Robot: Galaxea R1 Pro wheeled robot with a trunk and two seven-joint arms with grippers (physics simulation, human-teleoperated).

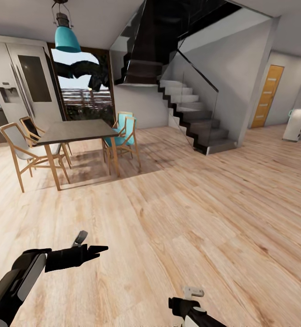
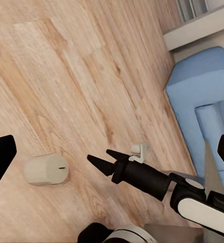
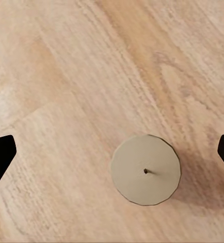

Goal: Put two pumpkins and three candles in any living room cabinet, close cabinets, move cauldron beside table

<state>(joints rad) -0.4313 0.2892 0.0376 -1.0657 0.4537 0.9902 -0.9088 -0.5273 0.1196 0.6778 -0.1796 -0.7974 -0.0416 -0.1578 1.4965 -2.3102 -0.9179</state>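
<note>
While poised over floor [image 3: 66, 66], found R gripper [image 3: 112, 152] wide open, empty, w/ candle [image 3: 145, 169] upright directly below, slightly off-centre between fingertips, axis vertical; L gripper [image 1: 93, 248] open, empty, farther off.

A home: dining table [image 1: 75, 131] with chairs [image 1: 21, 152], a staircase [image 1: 191, 113], wood floor [image 1: 191, 213].

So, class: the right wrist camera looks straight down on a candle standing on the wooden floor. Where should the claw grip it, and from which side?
Grip the candle across its round side wall, coming straight down from above. It stands upright on the floor, wick up, its flat top facing the camera. The right claw's fingers sit wide apart on either side, so it probably needs centring over the candle first.
</note>
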